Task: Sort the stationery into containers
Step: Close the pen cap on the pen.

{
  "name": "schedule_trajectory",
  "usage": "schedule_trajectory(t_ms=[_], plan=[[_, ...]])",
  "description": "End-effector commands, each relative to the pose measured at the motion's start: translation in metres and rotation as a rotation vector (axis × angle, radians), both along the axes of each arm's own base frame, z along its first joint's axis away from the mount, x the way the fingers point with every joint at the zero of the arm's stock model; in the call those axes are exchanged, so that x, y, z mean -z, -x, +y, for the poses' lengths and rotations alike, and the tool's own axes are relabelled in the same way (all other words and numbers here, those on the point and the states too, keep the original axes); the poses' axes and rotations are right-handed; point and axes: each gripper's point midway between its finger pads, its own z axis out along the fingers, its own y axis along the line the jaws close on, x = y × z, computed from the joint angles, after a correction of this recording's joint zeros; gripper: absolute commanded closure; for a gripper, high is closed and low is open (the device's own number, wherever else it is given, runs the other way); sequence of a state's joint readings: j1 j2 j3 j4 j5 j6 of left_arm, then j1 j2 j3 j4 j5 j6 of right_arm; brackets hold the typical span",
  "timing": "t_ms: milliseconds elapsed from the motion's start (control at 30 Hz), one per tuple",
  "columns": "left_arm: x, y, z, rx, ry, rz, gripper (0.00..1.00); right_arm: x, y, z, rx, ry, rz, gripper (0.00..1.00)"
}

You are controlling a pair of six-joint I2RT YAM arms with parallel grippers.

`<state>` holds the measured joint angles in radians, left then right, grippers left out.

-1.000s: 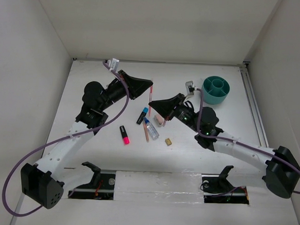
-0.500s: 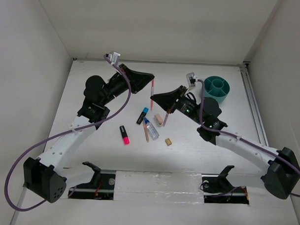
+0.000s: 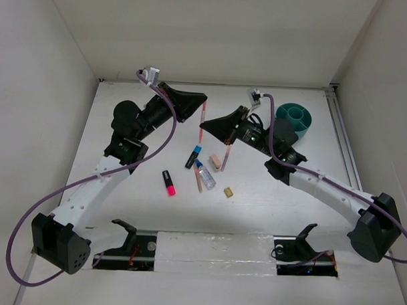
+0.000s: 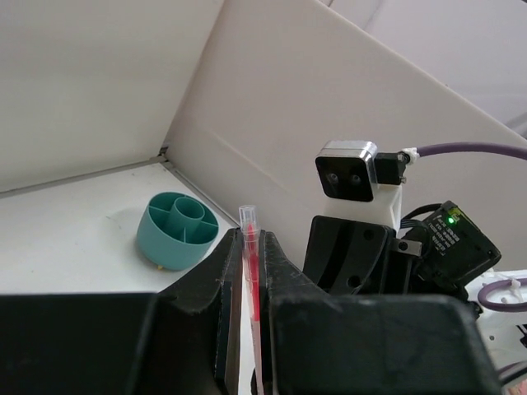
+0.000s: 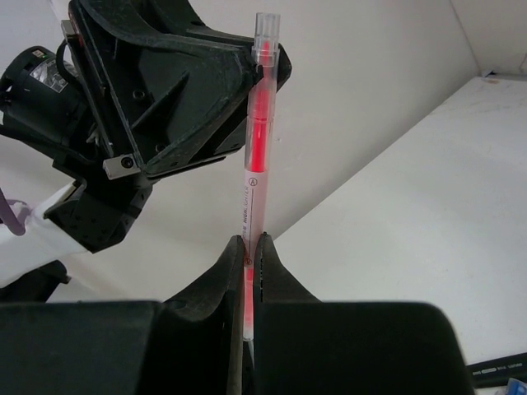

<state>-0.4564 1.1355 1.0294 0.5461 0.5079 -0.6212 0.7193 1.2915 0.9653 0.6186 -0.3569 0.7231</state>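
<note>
Facing closely, left fingers [image 4: 226, 288] pinch a pink pen [image 4: 251, 271], right fingers [image 5: 230, 284] the same pen [image 5: 256, 148] — teal organiser [image 4: 169, 247] beyond.

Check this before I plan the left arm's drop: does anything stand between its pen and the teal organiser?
Nothing loose does. From the left claw, shut on its pink pen, the teal organiser shows unobstructed, but the right arm hangs close beside that line and overlaps it from overhead.

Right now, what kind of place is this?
Probably a robot test booth: plain white walls box in the table, two arms are bolted at its edge, stationery lies near a teal organiser.
</note>
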Motion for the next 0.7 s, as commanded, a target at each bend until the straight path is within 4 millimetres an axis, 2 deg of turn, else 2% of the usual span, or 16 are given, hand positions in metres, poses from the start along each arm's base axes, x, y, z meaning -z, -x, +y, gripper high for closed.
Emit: schedule_trajectory(t_ms=[0, 100, 233, 300, 433, 500, 667], plan=[[0.060, 0.012, -0.016, 0.115, -0.140, 0.162, 1.00, -0.155, 0.024, -0.051, 0.071, -0.330, -0.359, 1.00], [0.060, 0.012, -0.016, 0.115, -0.140, 0.162, 1.00, -0.156, 0.014, -0.058, 0.100, -0.317, -0.355, 1.00], [0.063, 0.009, -0.017, 0.114, -0.149, 0.163, 1.00, -0.167, 0.017, -0.061, 0.094, -0.321, -0.379, 1.00], [0.063, 0.009, -0.017, 0.114, -0.149, 0.163, 1.00, -0.166, 0.019, -0.060, 0.085, -0.317, -0.382, 1.00], [0.063, 0.009, -0.017, 0.114, -0.149, 0.163, 1.00, -0.160, 0.016, -0.058, 0.081, -0.317, -0.371, 1.00], [0.063, 0.009, -0.017, 0.114, -0.149, 0.163, 1.00, -0.151, 0.018, -0.053, 0.062, -0.308, -0.363, 1.00], [0.055, 0.014, -0.014, 0.112, -0.148, 0.138, 1.00, -0.138, 0.017, -0.045, 0.053, -0.268, -0.377, 1.00]])
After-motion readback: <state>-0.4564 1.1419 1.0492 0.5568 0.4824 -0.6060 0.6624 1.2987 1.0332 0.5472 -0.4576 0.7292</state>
